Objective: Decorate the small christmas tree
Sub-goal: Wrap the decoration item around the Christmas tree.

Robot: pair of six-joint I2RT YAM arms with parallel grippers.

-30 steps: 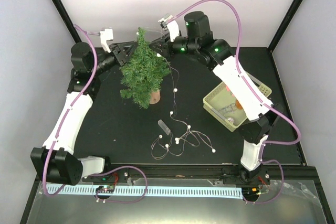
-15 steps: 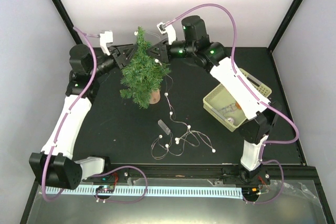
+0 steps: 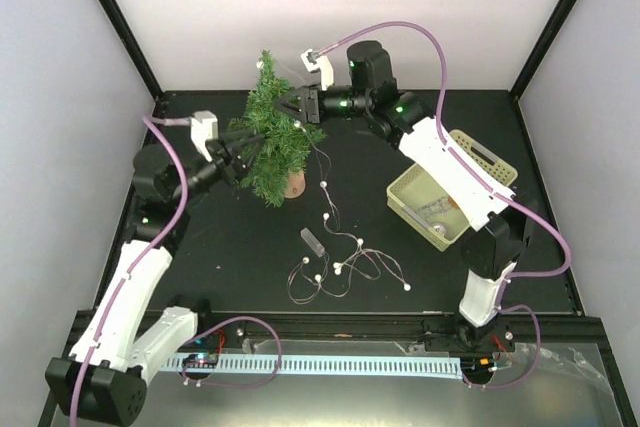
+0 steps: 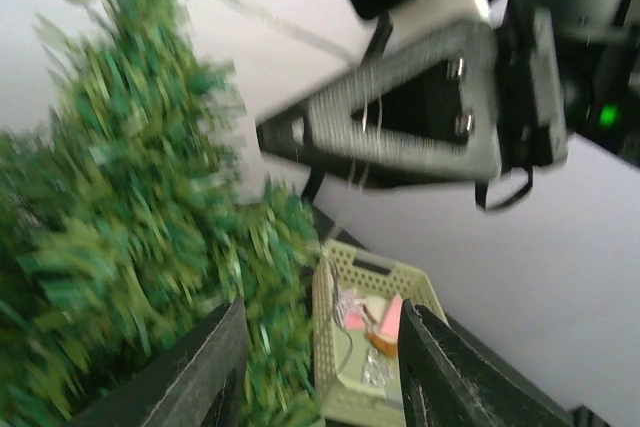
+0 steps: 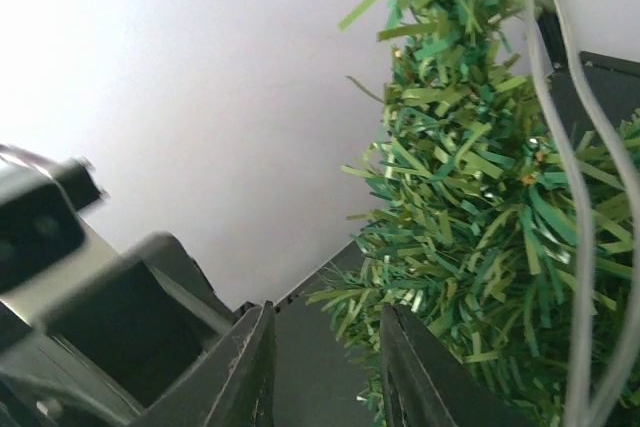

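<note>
My left end effector [image 3: 248, 144] and right end effector [image 3: 287, 110] were both spread, gripping nothing, flanking the tree [image 3: 280, 159] on the counter [image 3: 220, 237].

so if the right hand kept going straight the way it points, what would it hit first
Probably the tree: the right hand points at its upper branches, close ahead. In the wrist view the needles sit slightly to one side, so it may only brush them.
</note>
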